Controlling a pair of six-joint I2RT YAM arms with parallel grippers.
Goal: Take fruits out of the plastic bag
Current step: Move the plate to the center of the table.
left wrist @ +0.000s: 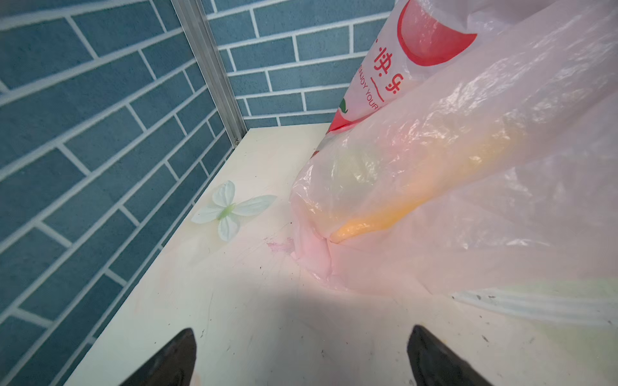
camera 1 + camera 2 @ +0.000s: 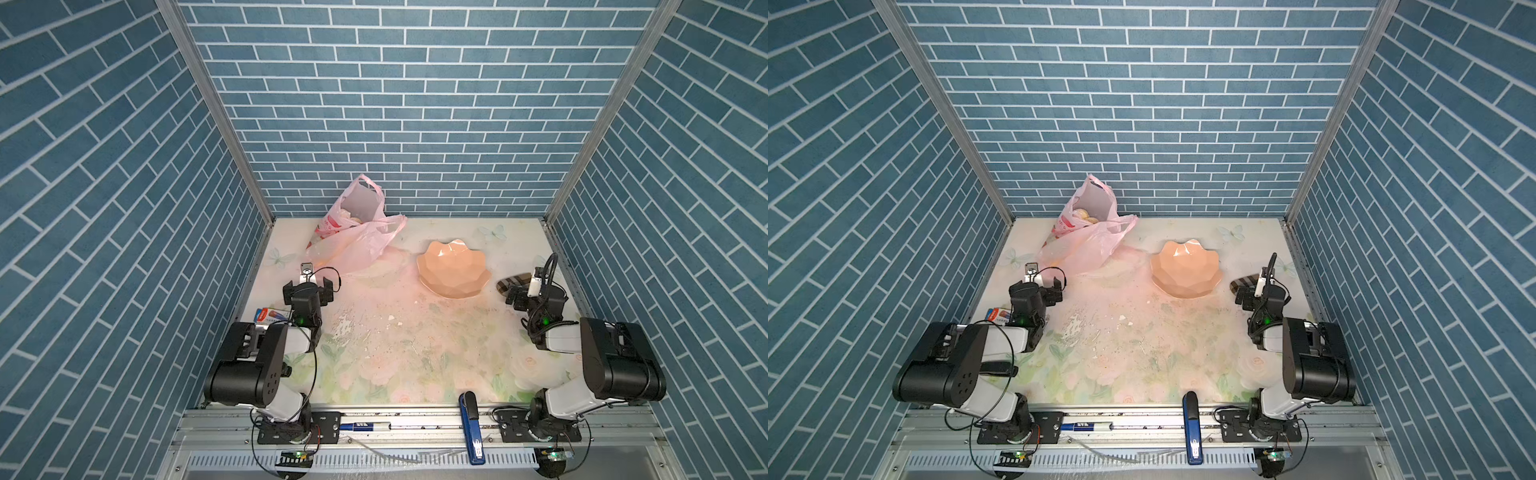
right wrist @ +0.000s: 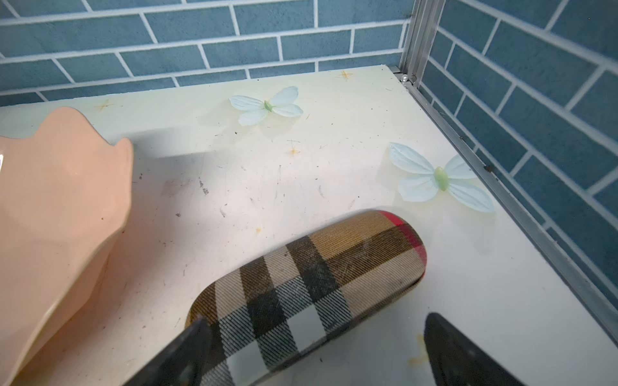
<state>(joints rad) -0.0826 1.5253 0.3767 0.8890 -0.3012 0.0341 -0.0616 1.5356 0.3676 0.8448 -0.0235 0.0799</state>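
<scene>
- The flowered table (image 2: 415,340) carried everything, with brick-patterned walls on three sides.
- The plastic bag (image 2: 353,241) slumped at the far left of the table. Its mouth gaped upward against the far wall, and its red print faced left.
- The peach bowl (image 2: 453,266) sat right of the bag, near it but apart.
- The left gripper (image 1: 302,334) hung with its jaws spread wide and nothing between them. The bag (image 1: 468,167) lay just beyond the jaws, a little to the right, not touching them.
- The right gripper (image 3: 317,319) also stood wide apart and empty, well away from the bag, with the bowl (image 3: 50,200) between them.
- A checked glasses case (image 3: 317,267) lay under the right gripper. I could not tell whether a jaw touched it.
- A blue stapler (image 2: 471,428) lay across the near rail.
- A banana (image 1: 401,210) showed through the bag's thin wall, its tip pressed into the bag's near left corner.
- Cream lumpy fruits (image 2: 1084,216) showed inside the bag's mouth.
</scene>
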